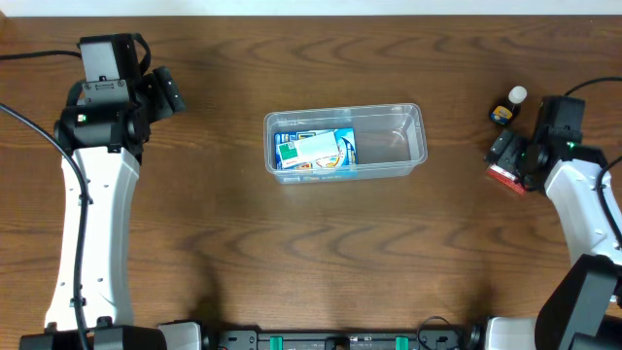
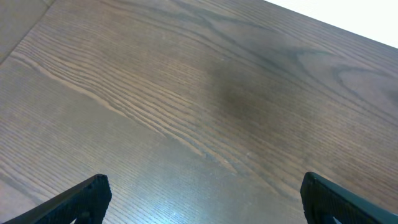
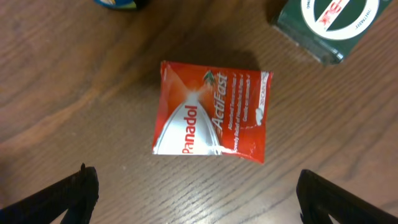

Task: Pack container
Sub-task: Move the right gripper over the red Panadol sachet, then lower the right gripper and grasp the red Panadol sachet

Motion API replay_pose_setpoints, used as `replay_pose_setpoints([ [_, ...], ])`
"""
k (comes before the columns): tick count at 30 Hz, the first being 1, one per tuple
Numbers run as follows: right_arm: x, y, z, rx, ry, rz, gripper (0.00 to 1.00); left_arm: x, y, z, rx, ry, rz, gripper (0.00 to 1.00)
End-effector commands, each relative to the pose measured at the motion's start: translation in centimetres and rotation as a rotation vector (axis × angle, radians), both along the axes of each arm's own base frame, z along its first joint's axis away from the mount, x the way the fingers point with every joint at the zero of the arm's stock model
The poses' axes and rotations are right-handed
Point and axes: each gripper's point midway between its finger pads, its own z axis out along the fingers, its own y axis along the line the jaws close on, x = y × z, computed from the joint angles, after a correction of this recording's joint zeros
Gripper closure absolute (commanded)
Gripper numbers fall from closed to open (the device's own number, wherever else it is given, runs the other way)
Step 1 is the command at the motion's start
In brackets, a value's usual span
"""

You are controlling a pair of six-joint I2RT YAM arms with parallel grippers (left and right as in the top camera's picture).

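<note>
The container (image 1: pixel 408 154) is a clear plastic tub at the table's middle, with a blue box (image 1: pixel 316 151) lying in its left half. A red Panadol box (image 3: pixel 211 112) lies flat on the table at the right (image 1: pixel 505 180). My right gripper (image 3: pixel 199 199) is open and empty, hovering just short of the red box; in the overhead view (image 1: pixel 507 156) it is right above that box. My left gripper (image 2: pixel 205 199) is open and empty over bare wood at the far left (image 1: pixel 168 92), well away from the container.
A dark green box (image 3: pixel 326 25) lies just beyond the red box. A small bottle with a white cap (image 1: pixel 508 105) stands behind my right gripper; its edge shows in the right wrist view (image 3: pixel 121 3).
</note>
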Motion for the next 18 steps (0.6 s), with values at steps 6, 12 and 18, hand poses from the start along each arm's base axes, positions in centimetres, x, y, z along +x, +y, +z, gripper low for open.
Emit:
replay_pose_setpoints([
  [6, 0.2, -1.8, -1.3, -0.005, -0.043, -0.063, 0.01, -0.1, 0.3, 0.1, 0.003, -0.003, 0.022, 0.02],
  [12, 0.2, -2.7, -2.8, 0.002, -0.018, -0.085, 0.01, -0.1, 0.3, 0.1, 0.003, -0.003, 0.022, 0.02],
  [18, 1.0, -2.5, -5.4, 0.029, 0.005, -0.076, 0.01, -0.1, 0.3, 0.1, 0.003, -0.003, 0.022, 0.02],
])
